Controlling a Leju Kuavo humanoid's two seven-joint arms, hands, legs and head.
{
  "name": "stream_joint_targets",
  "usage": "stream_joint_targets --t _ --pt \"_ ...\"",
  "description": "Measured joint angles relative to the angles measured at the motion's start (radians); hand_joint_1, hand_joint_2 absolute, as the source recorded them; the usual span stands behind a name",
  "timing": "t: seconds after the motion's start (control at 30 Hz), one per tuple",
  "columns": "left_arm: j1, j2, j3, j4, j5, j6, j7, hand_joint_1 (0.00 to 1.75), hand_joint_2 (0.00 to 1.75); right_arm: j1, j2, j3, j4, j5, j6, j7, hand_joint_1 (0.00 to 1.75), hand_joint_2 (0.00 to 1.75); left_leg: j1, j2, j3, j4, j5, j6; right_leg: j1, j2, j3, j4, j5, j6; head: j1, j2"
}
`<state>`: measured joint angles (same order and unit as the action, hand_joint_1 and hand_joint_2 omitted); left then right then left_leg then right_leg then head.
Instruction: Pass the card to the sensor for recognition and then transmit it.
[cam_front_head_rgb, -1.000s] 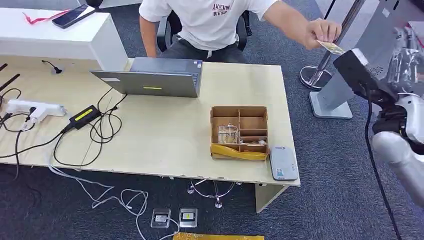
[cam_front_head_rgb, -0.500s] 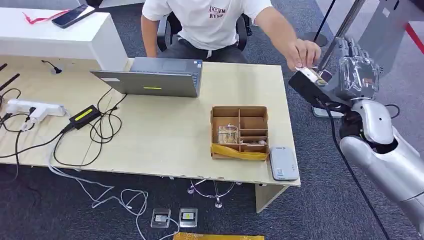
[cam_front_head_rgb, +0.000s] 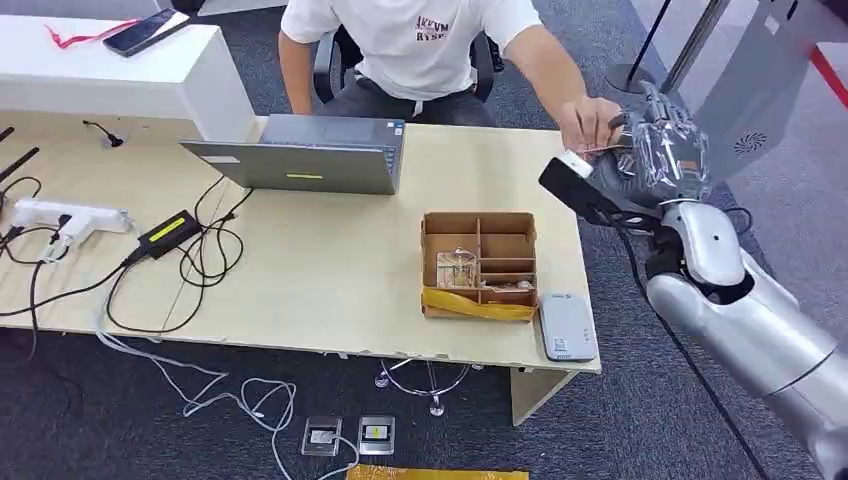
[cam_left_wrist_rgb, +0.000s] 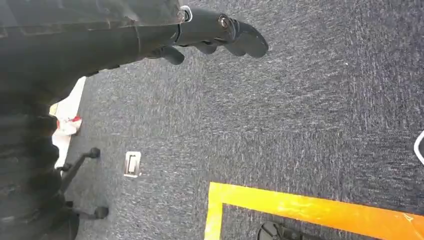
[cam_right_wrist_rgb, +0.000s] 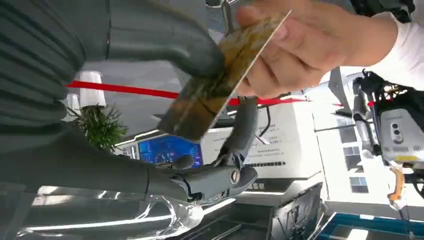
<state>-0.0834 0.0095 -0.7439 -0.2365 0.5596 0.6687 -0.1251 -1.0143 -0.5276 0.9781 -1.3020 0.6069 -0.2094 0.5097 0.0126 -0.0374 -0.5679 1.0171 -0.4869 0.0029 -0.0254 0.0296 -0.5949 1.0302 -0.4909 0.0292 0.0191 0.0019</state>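
We have our right hand (cam_front_head_rgb: 655, 150) raised beside the table's (cam_front_head_rgb: 330, 270) far right corner, meeting the person's hand (cam_front_head_rgb: 590, 122), which reaches over from the seat behind the laptop (cam_front_head_rgb: 310, 152). In the right wrist view the card (cam_right_wrist_rgb: 220, 80) sits between our grey thumb (cam_right_wrist_rgb: 165, 42) and the person's fingers (cam_right_wrist_rgb: 280, 55) — both are on it at once, so we judge this to be the handover itself. Whether our hand has truly clamped the card we cannot tell; the thumb presses one face, while the darker fingers (cam_right_wrist_rgb: 215, 180) lie spread below it, apart from the card.

The card is thin and flat, a mottled gold and brown, tilted on a diagonal with its far edge in the person's grasp. It looks slick, so a light pinch could let it slide.

The reader (cam_front_head_rgb: 567, 326) lies flat at the table's near right corner, just beside the box (cam_front_head_rgb: 478, 262) — handy for the swipe to come.

Our left hand (cam_left_wrist_rgb: 215, 32) hangs over the carpet, fingers loosely apart, holding nothing.
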Motion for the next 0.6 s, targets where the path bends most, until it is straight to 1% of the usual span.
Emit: stream_joint_targets --t 0.27,0.6 --pt "0.0 0.0 0.0 0.0 0.005 0.0 -0.002 0.0 1.75 -0.008 0.01 0.025 0.017 -0.002 -0.001 0.0 1.75 1.75 0.0 0.0 0.0 0.0 0.0 0.0 0.0 0.0 0.0 0.0 0.0 0.0 0.0 0.0" --pt "0.0 0.0 -0.001 -0.001 0.01 0.0 -0.006 0.0 1.75 -0.008 0.018 0.035 0.03 -0.012 -0.011 -0.004 1.75 1.75 0.0 0.0 0.0 0.0 0.0 0.0 0.0 0.0 0.0 0.0 0.0 0.0 0.0 0.0"
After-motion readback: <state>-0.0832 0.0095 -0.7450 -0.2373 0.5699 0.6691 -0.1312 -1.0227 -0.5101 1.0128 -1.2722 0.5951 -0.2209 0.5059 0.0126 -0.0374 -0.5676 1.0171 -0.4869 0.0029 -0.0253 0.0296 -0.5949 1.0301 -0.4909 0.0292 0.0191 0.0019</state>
